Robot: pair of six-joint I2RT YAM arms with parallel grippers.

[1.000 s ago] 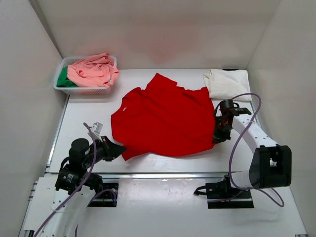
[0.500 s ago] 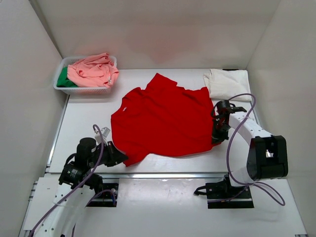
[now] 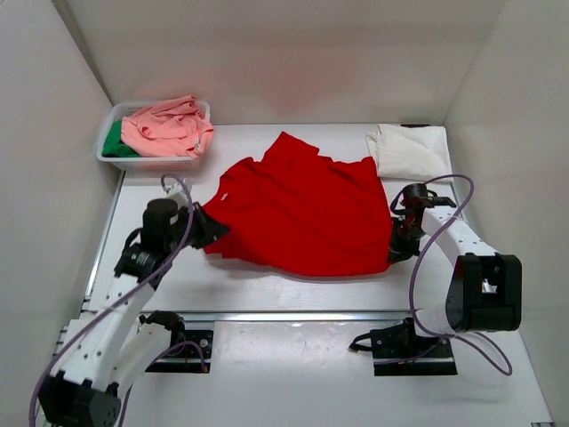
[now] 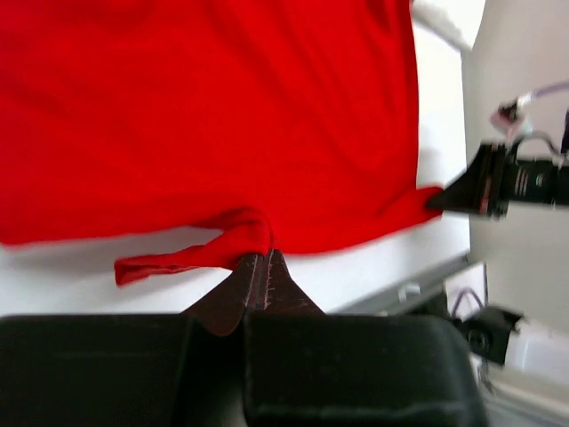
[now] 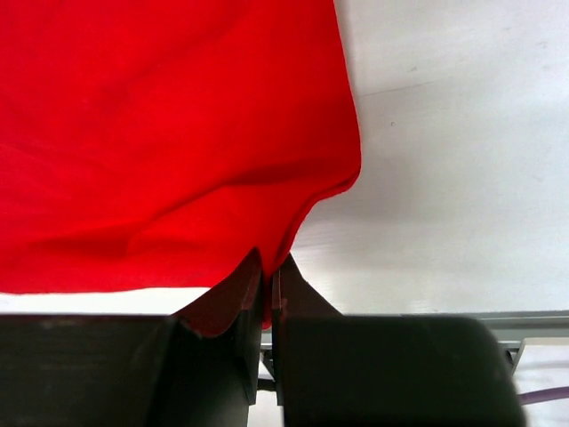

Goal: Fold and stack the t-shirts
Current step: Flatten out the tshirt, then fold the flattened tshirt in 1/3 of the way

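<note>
The bright red t-shirt (image 3: 302, 213) lies spread over the middle of the table. My left gripper (image 3: 212, 233) is shut on its left edge and holds that part lifted and folded inward; in the left wrist view (image 4: 258, 255) a bunched red hem (image 4: 191, 255) hangs from the closed jaws. My right gripper (image 3: 396, 252) is shut on the shirt's near right corner; in the right wrist view (image 5: 269, 264) the cloth (image 5: 160, 133) runs down between the jaws. The cream-white t-shirt (image 3: 411, 149) lies folded at the back right. The salmon-pink t-shirt (image 3: 167, 127) and green t-shirt (image 3: 114, 142) sit in the basket.
A white mesh basket (image 3: 147, 163) stands at the back left corner. White walls close in the table on three sides. A metal rail (image 3: 293, 315) runs along the near table edge.
My left gripper has moved away from the near edge toward the back, carrying the shirt's near left corner up and folding it inward. My right gripper has shifted slightly toward the near edge.
</note>
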